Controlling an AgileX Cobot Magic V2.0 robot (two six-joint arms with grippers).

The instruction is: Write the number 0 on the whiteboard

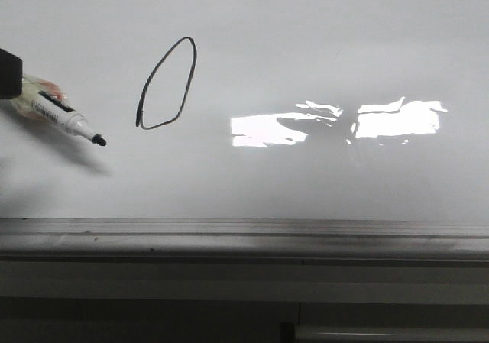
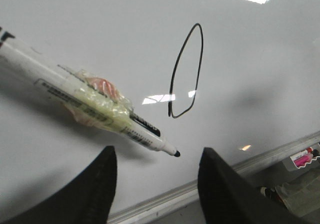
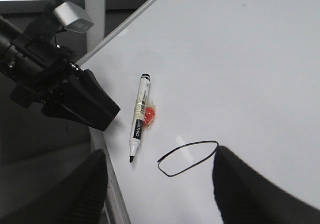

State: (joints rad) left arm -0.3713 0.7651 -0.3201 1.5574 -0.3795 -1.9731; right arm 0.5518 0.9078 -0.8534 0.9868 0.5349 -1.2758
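The whiteboard [image 1: 321, 45] carries one hand-drawn sign: a black 0 [image 1: 166, 83], a tall, narrow, slanted loop, also seen in the left wrist view [image 2: 186, 72] and the right wrist view [image 3: 188, 158].

The marker [image 3: 138, 116] bears a black printed label along its white barrel. In the right wrist view the word on it appears to read "deli", though the letters are small. In the front view [image 1: 57, 108] and the left wrist view [image 2: 95, 109] the same barrel shows lines of black print and a dark bar, too small and blurred to read.

No other text can be read.
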